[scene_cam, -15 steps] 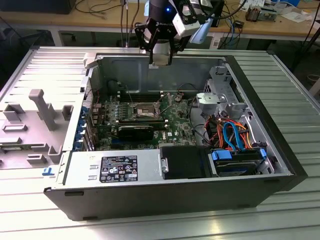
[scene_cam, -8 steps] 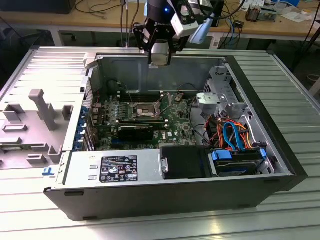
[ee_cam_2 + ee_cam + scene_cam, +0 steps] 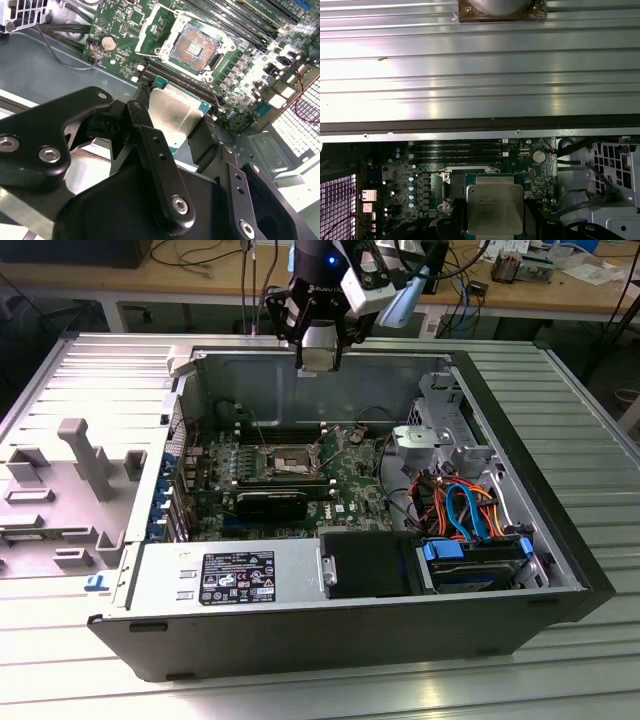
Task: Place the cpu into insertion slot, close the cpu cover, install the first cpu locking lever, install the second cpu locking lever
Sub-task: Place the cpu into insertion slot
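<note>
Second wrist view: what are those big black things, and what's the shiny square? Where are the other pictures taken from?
The black things are the pincer of a robot arm. Two cameras ride on that arm, so both wrist views look down past the pincer. The shiny square is a computer chip, pinched in the pincer. Below it is a green board with an empty square socket. The exterior view comes from a camera off the arm. It shows the open computer lying on a ribbed metal table.

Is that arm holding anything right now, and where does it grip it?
Yes: the cpu, pinched by two opposite edges between the fingers.
</note>
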Motion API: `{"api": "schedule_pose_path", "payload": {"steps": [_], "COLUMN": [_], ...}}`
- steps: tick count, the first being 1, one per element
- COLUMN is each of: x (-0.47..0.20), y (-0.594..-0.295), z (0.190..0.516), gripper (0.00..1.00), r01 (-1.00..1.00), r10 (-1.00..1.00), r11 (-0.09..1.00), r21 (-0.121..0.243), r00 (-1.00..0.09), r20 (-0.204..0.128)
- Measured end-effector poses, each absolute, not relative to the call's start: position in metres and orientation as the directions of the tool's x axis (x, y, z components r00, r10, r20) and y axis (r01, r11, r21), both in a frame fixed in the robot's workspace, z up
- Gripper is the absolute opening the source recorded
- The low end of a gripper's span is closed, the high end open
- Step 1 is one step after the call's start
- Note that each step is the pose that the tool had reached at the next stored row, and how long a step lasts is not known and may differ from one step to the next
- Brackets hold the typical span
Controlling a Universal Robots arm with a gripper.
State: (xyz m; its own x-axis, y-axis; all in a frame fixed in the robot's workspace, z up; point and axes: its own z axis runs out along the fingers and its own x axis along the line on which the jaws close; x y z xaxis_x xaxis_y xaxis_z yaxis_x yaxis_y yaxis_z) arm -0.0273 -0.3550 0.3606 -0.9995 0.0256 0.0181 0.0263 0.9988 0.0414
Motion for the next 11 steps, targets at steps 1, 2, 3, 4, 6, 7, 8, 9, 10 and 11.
{"api": "schedule_pose_path", "payload": {"steps": [1,2,3,4,6,7,8,9,10,11], "x": [-0.0275,-0.0277,-0.0281,-0.0284,-0.0288,-0.0290,-0.0291,-0.0293,-0.0295,-0.0298], "y": [-0.3550,-0.3550,-0.3550,-0.3550,-0.3550,-0.3552,-0.3555,-0.3555,-0.3555,-0.3555], "z": [0.3605,0.3604,0.3603,0.3603,0.3601,0.3599,0.3594,0.3593,0.3592,0.3591], "gripper": [0.55,0.55,0.55,0.55,0.55,0.55,0.55,0.55,0.55,0.55], "r01": [0.026,0.027,0.026,0.026,0.026,0.026,0.026,0.026,0.026,0.026], "r10": [0.026,0.026,0.026,0.026,0.026,0.026,0.026,0.026,0.026,0.026], "r11": [0.999,0.999,0.999,0.999,0.999,0.999,0.999,0.999,0.999,0.999], "r21": [0.041,0.041,0.041,0.041,0.041,0.041,0.041,0.041,0.041,0.041], "r00": [-1.000,-1.000,-1.000,-1.000,-1.000,-1.000,-1.000,-1.000,-1.000,-1.000], "r20": [0.018,0.018,0.018,0.018,0.018,0.018,0.018,0.018,0.018,0.018]}}
